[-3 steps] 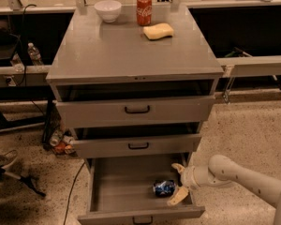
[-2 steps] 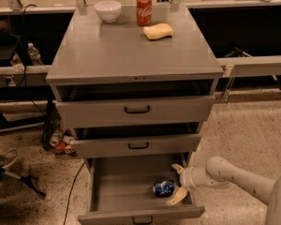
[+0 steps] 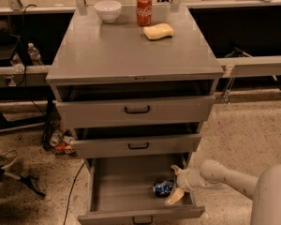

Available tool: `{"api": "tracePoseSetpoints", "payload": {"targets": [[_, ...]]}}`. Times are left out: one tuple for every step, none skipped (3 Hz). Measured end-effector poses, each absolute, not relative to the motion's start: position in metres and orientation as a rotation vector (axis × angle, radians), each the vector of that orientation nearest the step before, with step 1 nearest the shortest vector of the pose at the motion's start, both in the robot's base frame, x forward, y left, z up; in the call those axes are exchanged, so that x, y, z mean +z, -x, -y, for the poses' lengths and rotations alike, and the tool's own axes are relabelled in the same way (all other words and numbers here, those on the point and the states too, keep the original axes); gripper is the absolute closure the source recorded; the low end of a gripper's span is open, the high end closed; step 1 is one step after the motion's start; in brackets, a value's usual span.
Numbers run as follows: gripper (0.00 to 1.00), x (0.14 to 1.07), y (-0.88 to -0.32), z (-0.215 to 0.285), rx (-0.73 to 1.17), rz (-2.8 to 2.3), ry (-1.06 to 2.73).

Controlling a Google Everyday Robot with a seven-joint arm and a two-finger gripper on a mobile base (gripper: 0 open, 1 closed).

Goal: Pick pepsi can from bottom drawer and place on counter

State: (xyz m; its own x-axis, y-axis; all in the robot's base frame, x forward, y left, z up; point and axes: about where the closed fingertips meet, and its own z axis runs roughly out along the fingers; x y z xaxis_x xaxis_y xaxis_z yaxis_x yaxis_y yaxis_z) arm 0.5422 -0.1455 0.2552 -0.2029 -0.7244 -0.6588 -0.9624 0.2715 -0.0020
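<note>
The pepsi can (image 3: 163, 188) lies on its side in the open bottom drawer (image 3: 126, 196), near its right wall. My gripper (image 3: 171, 186) reaches into the drawer from the right, its cream fingers (image 3: 174, 197) spread on either side of the can's right end. The fingers are open and I cannot tell if they touch the can. The counter (image 3: 126, 50) is the grey cabinet top above.
On the counter stand a white bowl (image 3: 107, 10), a red Coca-Cola can (image 3: 144, 10) and a yellow sponge (image 3: 158, 31). The two upper drawers (image 3: 136, 109) are slightly pulled out. Bottles and cables lie on the floor at the left (image 3: 58, 142).
My gripper has moved a little to the left, closer around the can's right end. The can has not moved.
</note>
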Motion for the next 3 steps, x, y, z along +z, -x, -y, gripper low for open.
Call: {"api": "tracePoseSetpoints", "payload": {"targets": [[0.0,0.239,-0.553,0.149,0.526,-2.017,1.515],[0.0,0.221,-0.563,0.149,0.497,-2.031,1.525],[0.0,0.2,-0.574,0.148,0.467,-2.048,1.549]]}}
